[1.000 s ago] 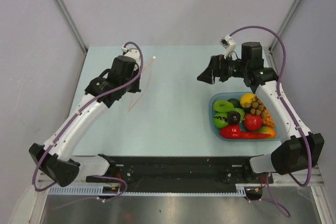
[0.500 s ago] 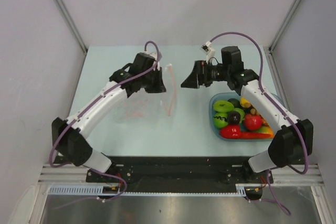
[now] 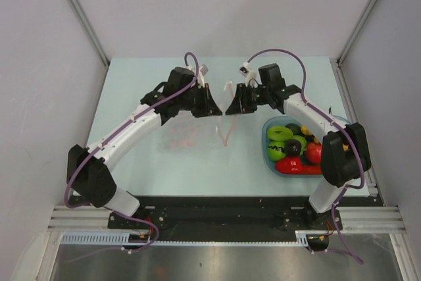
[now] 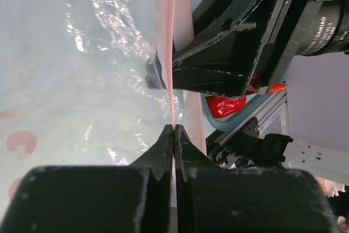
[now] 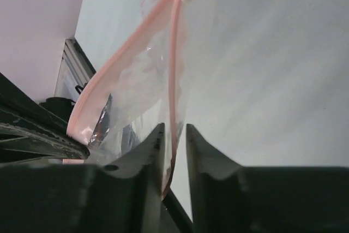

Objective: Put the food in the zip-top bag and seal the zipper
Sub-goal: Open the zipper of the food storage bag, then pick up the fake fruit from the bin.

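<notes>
The table (image 3: 131, 83) carries everything. The bag (image 3: 187, 135) is at its middle, a little toward the far edge. Most of the bag lies flat on the table, and its mouth edge is lifted up between my two hands. The tray (image 3: 265, 144) sits near the right edge of the table, just right of the bag, and the food (image 3: 287, 133) is piled in it, none of it in the bag.

My left hand (image 4: 173, 129) is pressed together, pinching the zipper (image 4: 166, 36) from the bag's side. The strip runs straight out from between the fingertips.

My right hand (image 5: 173, 135) faces it from the tray side, close to it and almost tip to tip. Its fingers (image 5: 154, 144) stand a little apart, one on each side of the zipper's thin pink edge. There is a narrow gap around the strip, so they are not clamped on it.
</notes>
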Robot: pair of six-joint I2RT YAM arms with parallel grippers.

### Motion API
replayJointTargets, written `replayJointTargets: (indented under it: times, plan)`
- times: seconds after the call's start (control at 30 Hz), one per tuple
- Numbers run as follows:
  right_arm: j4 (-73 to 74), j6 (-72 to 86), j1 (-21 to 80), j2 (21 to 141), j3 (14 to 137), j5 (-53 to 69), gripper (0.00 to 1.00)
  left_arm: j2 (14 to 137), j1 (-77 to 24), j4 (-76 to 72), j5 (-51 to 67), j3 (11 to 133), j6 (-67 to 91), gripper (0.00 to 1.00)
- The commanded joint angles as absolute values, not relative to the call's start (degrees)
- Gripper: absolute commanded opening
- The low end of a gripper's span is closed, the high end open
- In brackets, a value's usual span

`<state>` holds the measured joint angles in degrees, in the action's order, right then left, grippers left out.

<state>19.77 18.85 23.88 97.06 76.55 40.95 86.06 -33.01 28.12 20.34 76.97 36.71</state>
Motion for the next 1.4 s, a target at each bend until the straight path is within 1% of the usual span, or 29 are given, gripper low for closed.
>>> replayJointTargets:
  times: [0.0, 0.03, 0.07, 0.13, 0.2, 0.27, 0.37, 0.4, 0.43, 0.5, 0.53, 0.57, 0.6, 0.63, 0.7, 0.73, 0.8, 0.83, 0.9, 0.93, 0.97, 1.1, 1.13, 1.23, 1.37]
  plan:
    - [26.6, 12.42, 24.26, 96.07, 80.42, 39.47, 0.17, 82.36, -29.28, 30.55, 19.89, 76.37, 35.88, 0.0]
    - [27.94, 11.26, 23.56, 95.8, 80.16, 39.11, 0.08, 82.09, -28.48, 32.59, 18.12, 76.9, 34.29, 0.0]
    - [29.34, 10.29, 23.29, 95.45, 79.81, 38.68, 0.05, 81.48, -27.78, 34.52, 15.76, 77.43, 32.54, 0.0]
    - [32.76, 7.04, 23.03, 94.57, 79.46, 37.53, 0.02, 80.95, -26.64, 40.23, 7.85, 78.75, 27.45, 0.0]
    - [33.57, 5.02, 23.2, 93.61, 78.05, 36.13, 0.02, 79.73, -25.85, 44.01, 3.54, 78.49, 24.45, 0.0]
    - [34.28, 1.42, 23.64, 93.25, 77.17, 34.64, 0.02, 78.23, -25.58, 45.08, 1.94, 77.52, 20.93, 0.0]
    - [35.68, -3.59, 24.95, 93.08, 76.64, 32.71, 0.05, 75.94, -25.58, 45.53, 2.72, 75.5, 18.11, 0.0]
    - [35.77, -4.82, 25.4, 92.99, 76.9, 32.26, 0.06, 75.68, -25.58, 45.01, 4.55, 74.89, 17.84, 0.0]
    - [36.38, -6.14, 25.57, 92.81, 77.25, 31.73, 0.1, 75.5, -25.58, 44.91, 8.75, 74.8, 17.49, 0.0]
    - [37.26, -9.66, 26.89, 92.29, 78.04, 31.2, 0.18, 75.5, -25.84, 43.08, 12.29, 74.1, 18.19, 0.0]
    - [38.14, -10.45, 27.16, 92.02, 78.74, 31.2, 0.25, 75.59, -25.93, 42.46, 14.04, 73.92, 19.41, 0.0]
    - [38.67, -11.16, 27.16, 91.24, 79.18, 31.46, 0.3, 76.2, -26.1, 41.84, 16.59, 73.74, 20.03, 0.0]
    - [39.63, -12.12, 27.33, 90.97, 79.45, 31.64, 0.36, 76.64, -26.54, 40.88, 18.0, 73.65, 21.34, 0.0]
    - [40.25, -12.56, 27.33, 90.44, 80.06, 31.38, 0.47, 76.9, -26.72, 40.35, 18.71, 73.39, 22.05, 0.0]
    - [42.35, -14.49, 27.25, 89.22, 80.51, 30.68, 0.57, 77.43, -27.59, 37.46, 21.35, 72.08, 23.54, 0.0]
    - [43.06, -15.2, 26.72, 88.6, 80.51, 30.33, 0.67, 77.43, -27.95, 36.48, 21.53, 71.55, 24.16, 0.0]
    - [44.81, -16.17, 25.84, 86.5, 80.59, 28.92, 0.77, 77.69, -28.65, 34.47, 22.23, 71.11, 24.87, 0.0]
    - [45.69, -16.43, 24.53, 85.88, 80.86, 28.74, 0.84, 77.87, -28.91, 34.11, 22.5, 71.28, 25.05, 0.0]
    - [48.58, -17.75, 23.56, 84.38, 82.52, 27.78, 0.89, 78.74, -29.79, 33.84, 22.5, 71.63, 24.96, 0.0]
    - [49.3, -19.06, 22.77, 83.94, 83.05, 26.38, 0.93, 79.18, -29.79, 33.66, 22.76, 71.72, 25.05, 0.0]
    - [50.26, -20.38, 22.59, 83.59, 84.1, 25.5, 0.93, 79.71, -29.97, 33.49, 23.2, 71.89, 25.31, 0.0]
    - [56.05, -28.02, 22.15, 82.88, 83.68, 17.86, 0.93, 82.35, -30.23, 34.01, 25.31, 72.77, 25.58, 0.0]
    - [57.21, -31.69, 22.15, 83.05, 83.5, 14.71, 0.92, 82.44, -30.15, 33.84, 25.49, 72.77, 25.4, 0.0]
    - [59.76, -35.32, 21.97, 84.72, 82.18, 8.73, 0.9, 82.62, -30.32, 33.4, 25.4, 72.77, 25.14, 0.0]
    - [62.14, -39.37, 20.75, 87.27, 81.65, 4.75, 0.88, 82.71, -31.02, 33.4, 25.05, 73.3, 24.26, 0.0]
